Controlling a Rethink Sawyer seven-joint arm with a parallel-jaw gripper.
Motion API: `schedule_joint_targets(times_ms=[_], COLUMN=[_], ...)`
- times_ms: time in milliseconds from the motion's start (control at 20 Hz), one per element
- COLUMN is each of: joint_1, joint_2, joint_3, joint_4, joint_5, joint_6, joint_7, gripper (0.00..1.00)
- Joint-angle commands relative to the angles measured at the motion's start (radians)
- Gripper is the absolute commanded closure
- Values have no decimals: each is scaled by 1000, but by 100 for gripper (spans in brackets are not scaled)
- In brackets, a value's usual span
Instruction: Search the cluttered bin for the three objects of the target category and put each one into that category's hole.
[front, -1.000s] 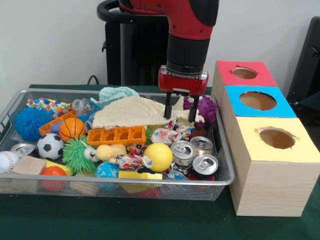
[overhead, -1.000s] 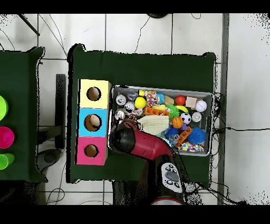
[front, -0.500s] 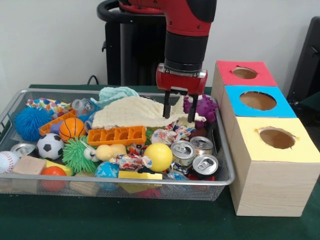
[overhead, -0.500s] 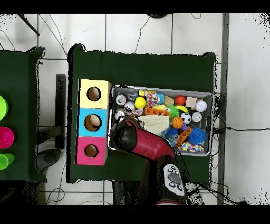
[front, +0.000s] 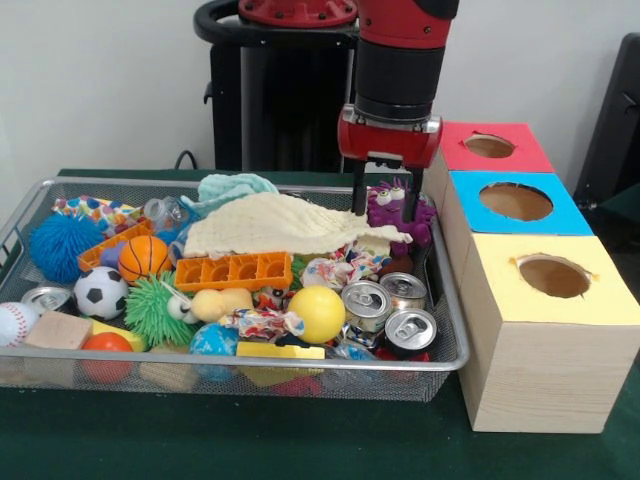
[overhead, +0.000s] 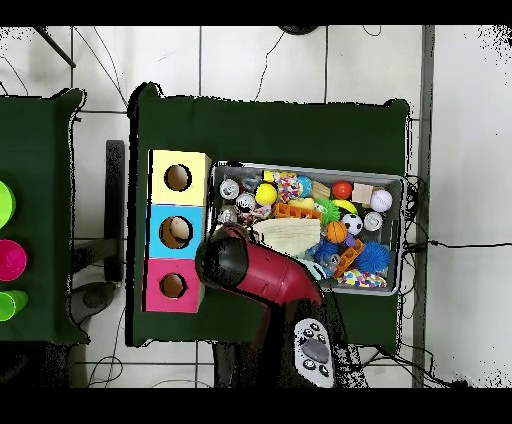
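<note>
Gripper (front: 386, 204) fingers are spread and nothing is held between them. They are hung at the far right corner of the wire bin (front: 445, 362), straddling the purple spiky toy (front: 412, 214) directly below; the cream cloth (front: 285, 225) is left just beside it.

Overhead, the red arm (overhead: 262, 275) hides the tool and the bin's (overhead: 396, 180) corner at seven o'clock. In front, the cloth (front: 285, 224) covers items beneath it.

No text, label, brand or number can be read anywhere.
</note>
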Motion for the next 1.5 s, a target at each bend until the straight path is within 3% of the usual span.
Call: schedule_joint_targets(times_ms=[50, 450, 900, 1500], joint_1=[-36, -75, -79, -135], joint_2=[-7, 62, 81, 159], joint_3=[47, 77, 86, 144], joint_4=[-20, -81, -99, -122], joint_5=[70, 25, 13, -8], joint_6=[17, -78, -116, -198], joint_7=[249, 183, 175, 165], gripper=[0, 0, 0, 0])
